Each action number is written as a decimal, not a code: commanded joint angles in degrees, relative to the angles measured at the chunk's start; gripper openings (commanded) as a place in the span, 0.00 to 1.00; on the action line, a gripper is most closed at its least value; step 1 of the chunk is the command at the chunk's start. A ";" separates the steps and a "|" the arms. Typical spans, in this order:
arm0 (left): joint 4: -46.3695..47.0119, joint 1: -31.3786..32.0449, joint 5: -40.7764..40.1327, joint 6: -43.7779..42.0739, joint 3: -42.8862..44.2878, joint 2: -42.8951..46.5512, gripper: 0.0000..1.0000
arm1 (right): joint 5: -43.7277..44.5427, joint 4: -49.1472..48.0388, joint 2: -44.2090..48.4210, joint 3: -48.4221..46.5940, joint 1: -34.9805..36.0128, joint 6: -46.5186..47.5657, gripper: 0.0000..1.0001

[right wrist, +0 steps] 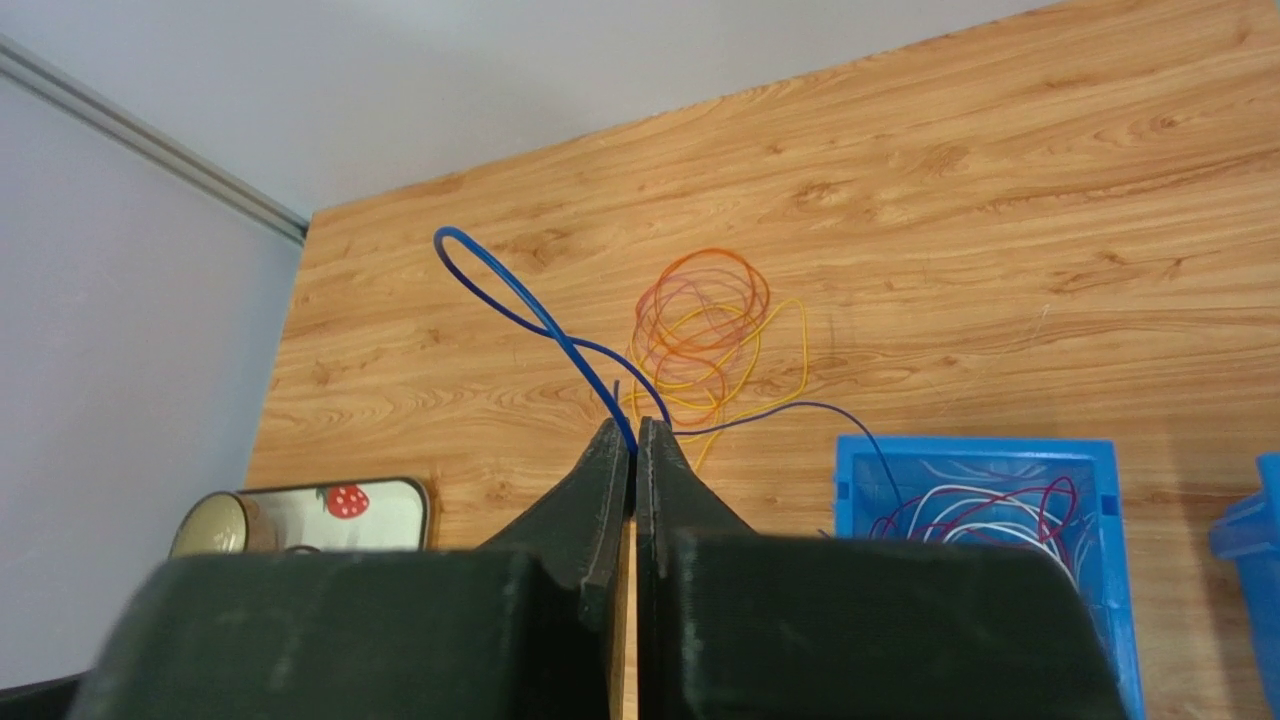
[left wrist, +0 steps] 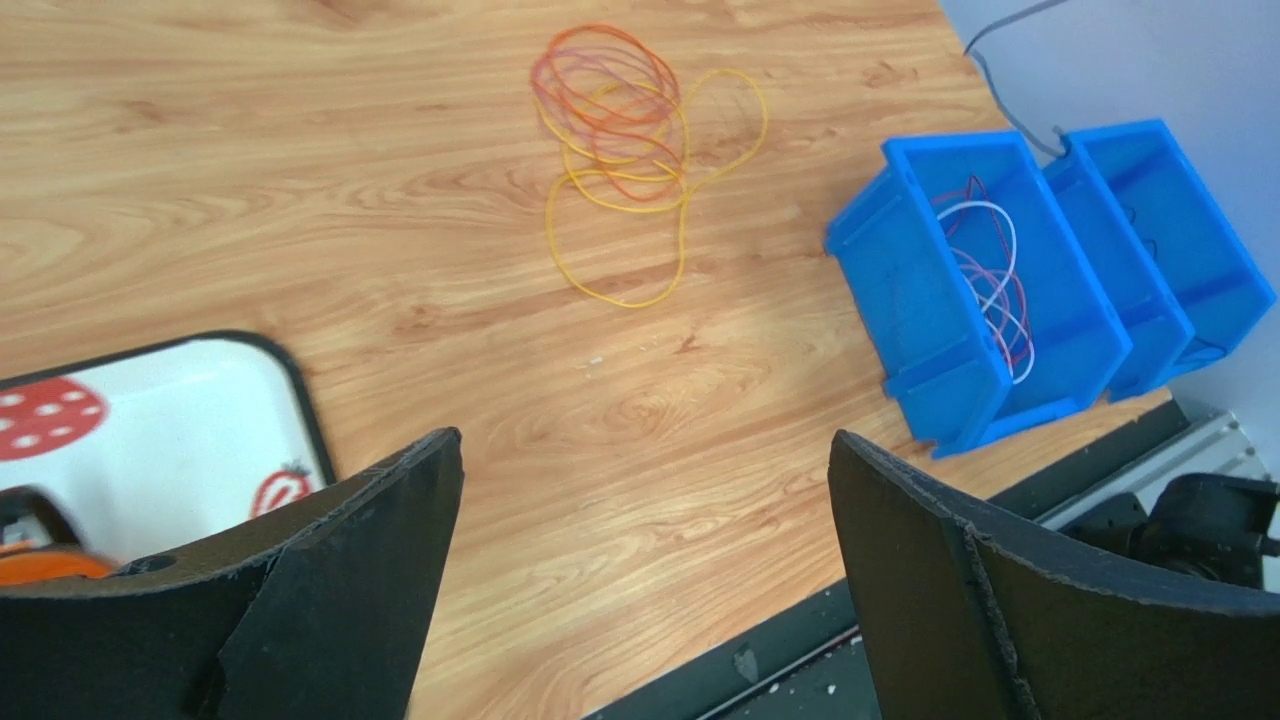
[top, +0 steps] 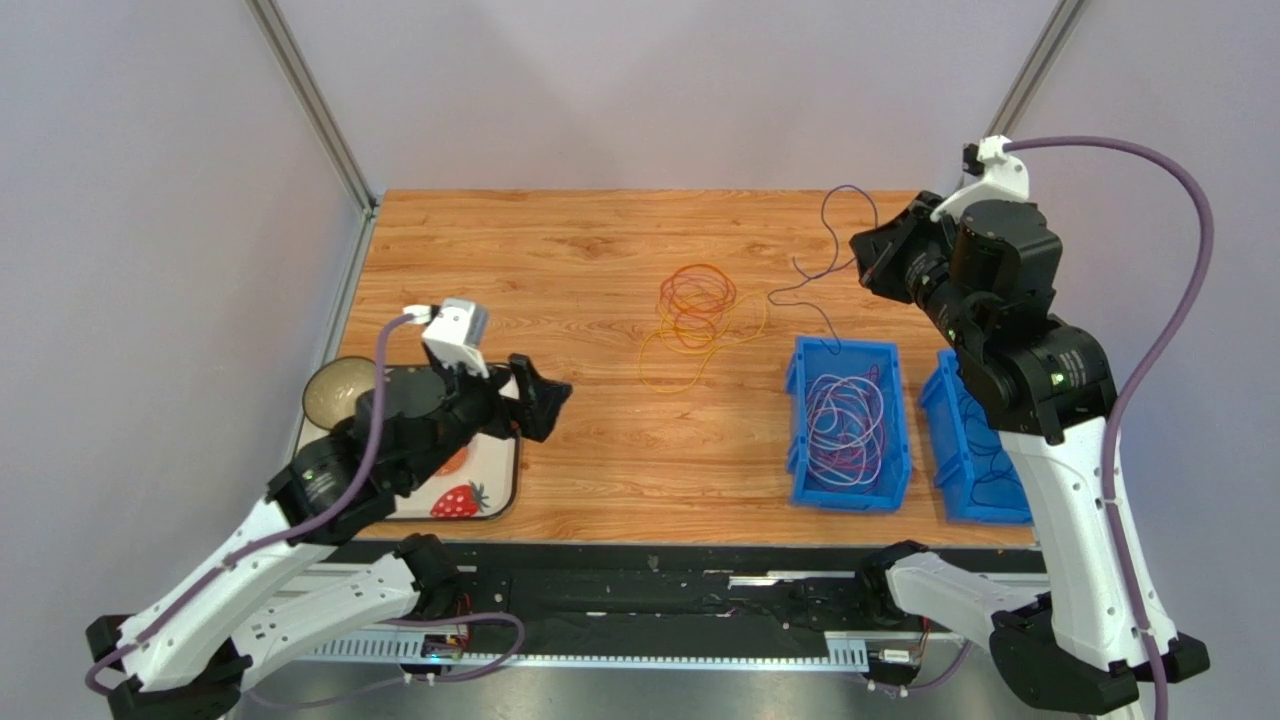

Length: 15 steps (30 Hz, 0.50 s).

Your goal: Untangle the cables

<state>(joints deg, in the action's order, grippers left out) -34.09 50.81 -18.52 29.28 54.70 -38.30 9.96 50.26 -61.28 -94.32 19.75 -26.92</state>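
Observation:
A tangle of orange, red and yellow cables (top: pixel 696 312) lies mid-table, apart from both grippers; it also shows in the left wrist view (left wrist: pixel 624 128) and the right wrist view (right wrist: pixel 706 315). My right gripper (top: pixel 869 263) is raised at the far right and shut on a thin blue-purple cable (top: pixel 824 225). That cable loops up from the fingertips (right wrist: pixel 633 428) and trails toward a blue bin (top: pixel 846 348). White, purple and red cables (top: pixel 842 420) lie in that bin. My left gripper (top: pixel 544 402) hovers open and empty (left wrist: pixel 645 438) above the near-left table.
A second blue bin (top: pixel 969 443) stands right of the first, near the right arm. A strawberry-print tray (top: pixel 473 488) and a round bowl (top: pixel 338 393) sit at the near left under the left arm. The left fingers hover back from the table's near edge (left wrist: pixel 781 630).

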 commanded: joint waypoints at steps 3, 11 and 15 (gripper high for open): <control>-21.89 -0.27 -10.02 -0.98 9.29 1.03 0.94 | 2.68 -0.52 0.80 0.90 0.03 5.55 0.00; -22.69 -0.27 -9.87 -0.89 3.84 3.68 0.92 | 24.14 0.80 4.50 0.63 -0.15 10.12 0.00; -23.13 -0.27 -9.43 -1.42 3.93 1.75 0.89 | 31.86 2.55 5.11 0.98 -0.24 10.66 0.00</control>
<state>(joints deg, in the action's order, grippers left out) -56.38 50.70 -28.36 29.04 58.19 -35.20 30.26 51.46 -57.04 -92.90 19.75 -18.70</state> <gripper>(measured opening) 0.909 0.011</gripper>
